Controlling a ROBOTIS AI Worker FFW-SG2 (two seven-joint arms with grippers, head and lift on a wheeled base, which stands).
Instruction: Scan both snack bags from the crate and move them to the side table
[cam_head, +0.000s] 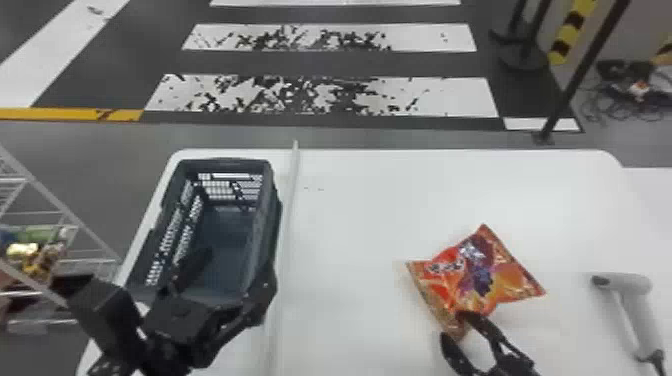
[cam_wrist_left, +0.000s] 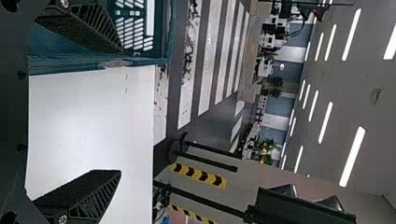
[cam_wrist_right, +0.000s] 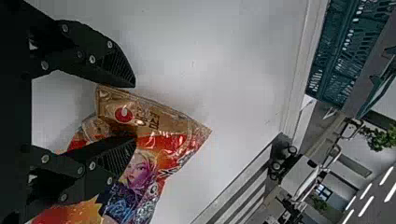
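I have one orange-and-red snack bag (cam_head: 492, 280) lying on the white table (cam_head: 380, 210), right of the middle and towards the near side. My right gripper (cam_head: 452, 326) is at the bag's near left corner. In the right wrist view its fingers stand apart, with the bag's tan corner in the space between them and one finger overlapping the printed face; I can't tell whether that finger presses on the bag.

Over on the left of the table sits the dark crate (cam_head: 272, 200), its long sides running near to far. My left gripper (cam_head: 235, 272) is at the crate's near end. Its fingers are spread wide in the left wrist view, with table surface visible between them.

A pale strip (cam_head: 287, 225) runs near to far across the tabletop, just right of the crate. The grey hand scanner (cam_head: 640, 295) lies to the right of the bag, well apart from it. Off to the far left stands a wire rack (cam_head: 60, 202) holding colourful items (cam_head: 37, 250), too blurred to make out.
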